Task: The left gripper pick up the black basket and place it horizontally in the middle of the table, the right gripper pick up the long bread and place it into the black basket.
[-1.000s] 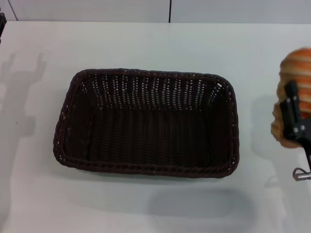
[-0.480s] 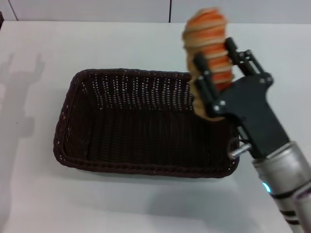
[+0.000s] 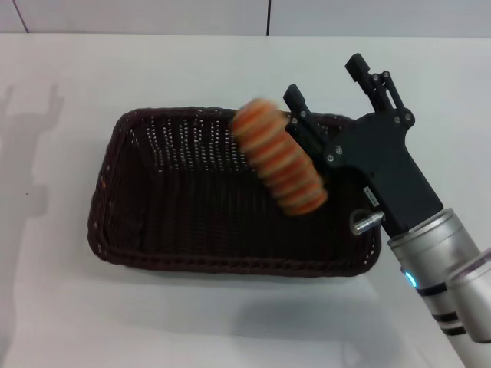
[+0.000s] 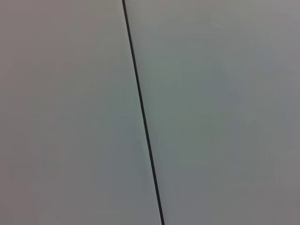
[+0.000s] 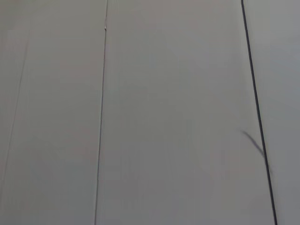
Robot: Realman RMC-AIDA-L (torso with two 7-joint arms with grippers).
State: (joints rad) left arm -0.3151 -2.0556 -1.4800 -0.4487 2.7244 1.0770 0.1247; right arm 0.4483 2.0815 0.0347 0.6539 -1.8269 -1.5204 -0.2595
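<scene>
The black basket (image 3: 173,192) lies lengthwise across the middle of the white table (image 3: 230,322) in the head view. The long bread (image 3: 280,157), orange with cream ridges, shows blurred and tilted over the basket's right half, free of the fingers. My right gripper (image 3: 322,77) is open above the basket's far right corner, its jaws spread and pointing away from me, with nothing between them. My left gripper is out of view; only its shadow (image 3: 31,146) falls on the table at the left. Both wrist views show pale panels with dark seams only.
The right arm's silver-grey forearm (image 3: 433,253) reaches in from the lower right, over the basket's right end. A wall with a dark seam (image 3: 268,17) runs behind the table's far edge.
The right gripper carried the bread in from the right to over the basket, then opened. The bread has left the fingers and dropped leftward and lower, over the basket.
</scene>
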